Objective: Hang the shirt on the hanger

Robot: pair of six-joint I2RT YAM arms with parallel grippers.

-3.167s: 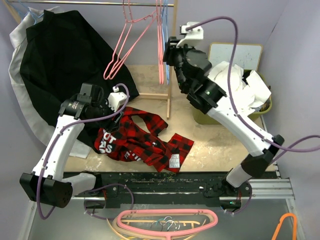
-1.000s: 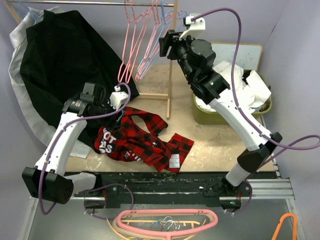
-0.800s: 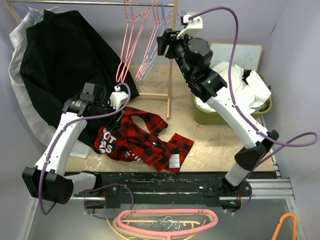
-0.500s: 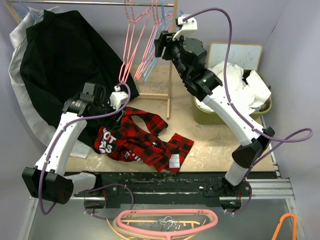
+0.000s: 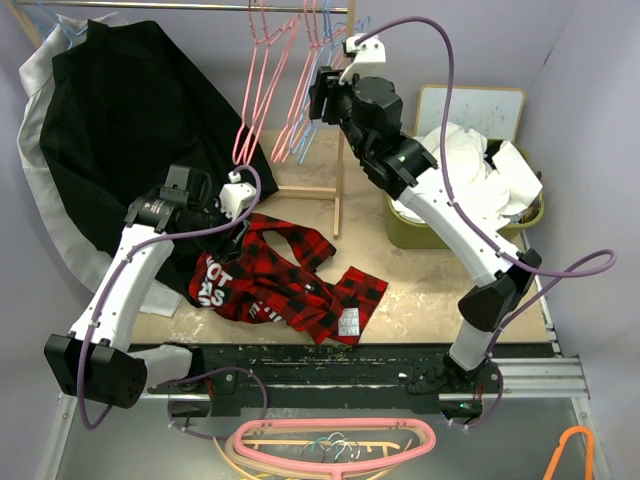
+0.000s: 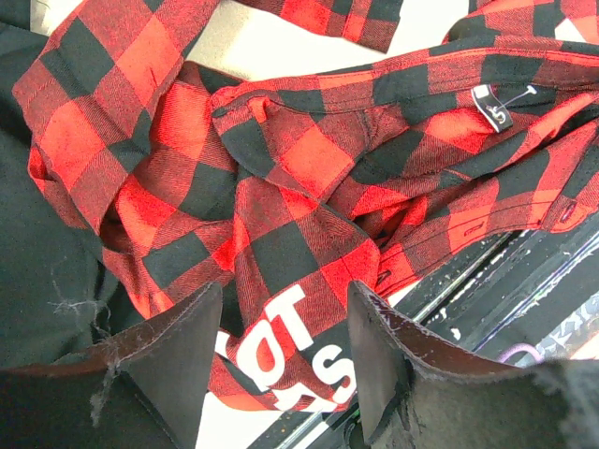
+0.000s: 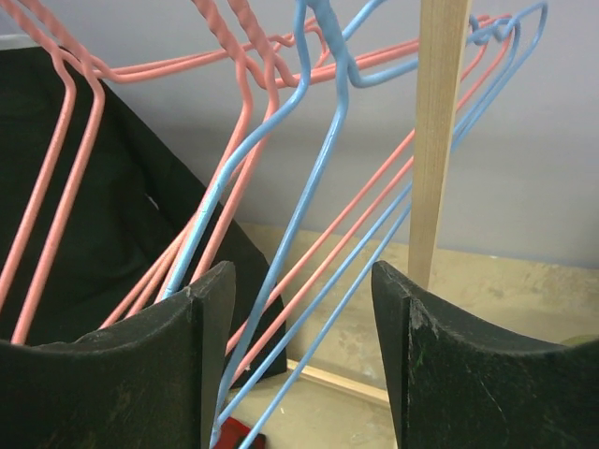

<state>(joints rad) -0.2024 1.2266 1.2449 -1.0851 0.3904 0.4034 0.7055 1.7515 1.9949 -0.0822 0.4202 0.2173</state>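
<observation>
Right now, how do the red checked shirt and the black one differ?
The plaid shirt lies crumpled on the table; the black shirt hangs spread at the back left. The plaid shirt bears white letters; the black shirt looks plain. The black shirt looks bigger than the plaid shirt. Both are cloth.

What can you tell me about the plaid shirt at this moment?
The red-and-black buffalo-plaid flannel shirt lies crumpled on the table in front of the arm bases, not on any hanger. White block letters show at its left end, and a small black neck label among the folds. Its left edge meets the black shirt. The open left gripper hovers above without gripping it.
</observation>
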